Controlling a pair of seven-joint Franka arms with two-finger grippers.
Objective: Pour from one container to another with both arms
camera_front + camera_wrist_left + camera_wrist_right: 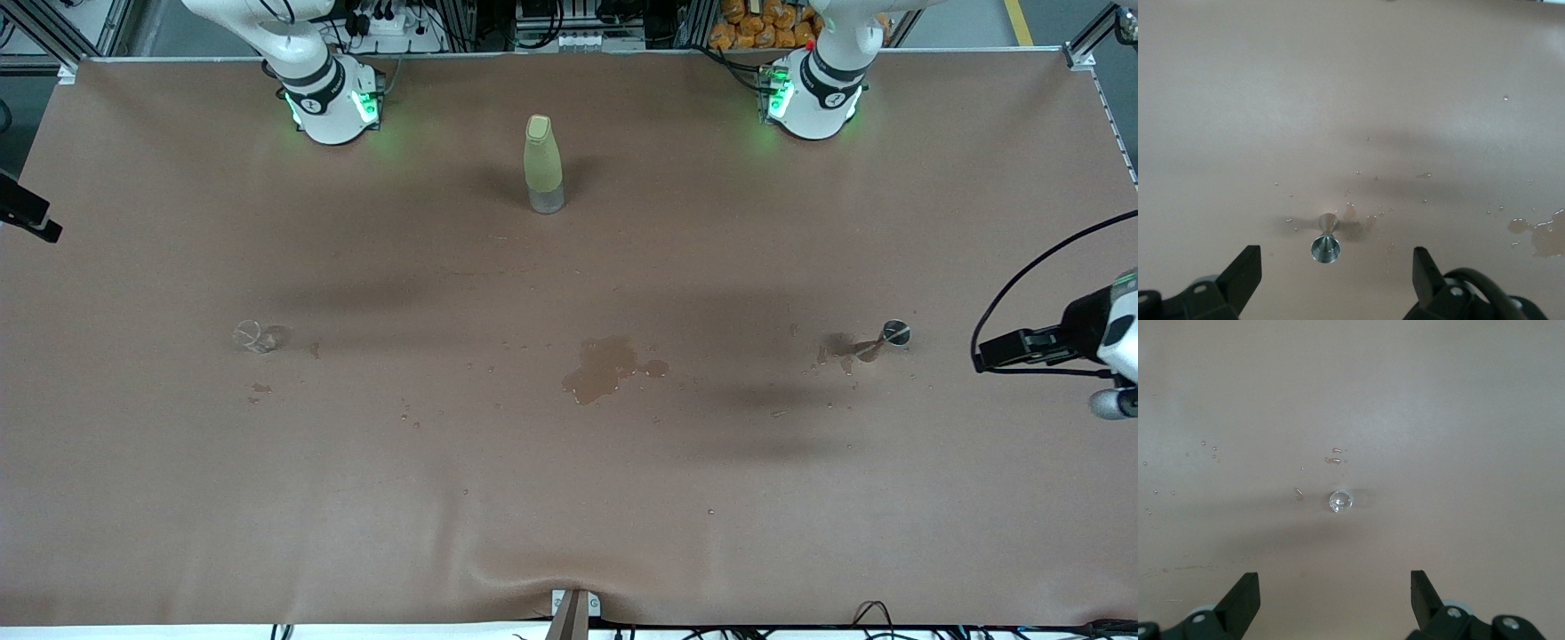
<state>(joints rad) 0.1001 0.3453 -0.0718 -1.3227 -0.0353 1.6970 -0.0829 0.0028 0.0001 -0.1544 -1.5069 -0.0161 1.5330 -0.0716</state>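
Both tools gape empty: left tool (1331,280) above the metal jigger (1327,244), right tool (1335,597) seemingly above the tumbler (1340,501).

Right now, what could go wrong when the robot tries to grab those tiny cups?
The tumbler is nearly see-through, so the open right pincer might miss it or knock it over.

The metal jigger is narrow and could tip when the open left pincer closes on it.

A puddle and drops already wet the table, so more might spill.
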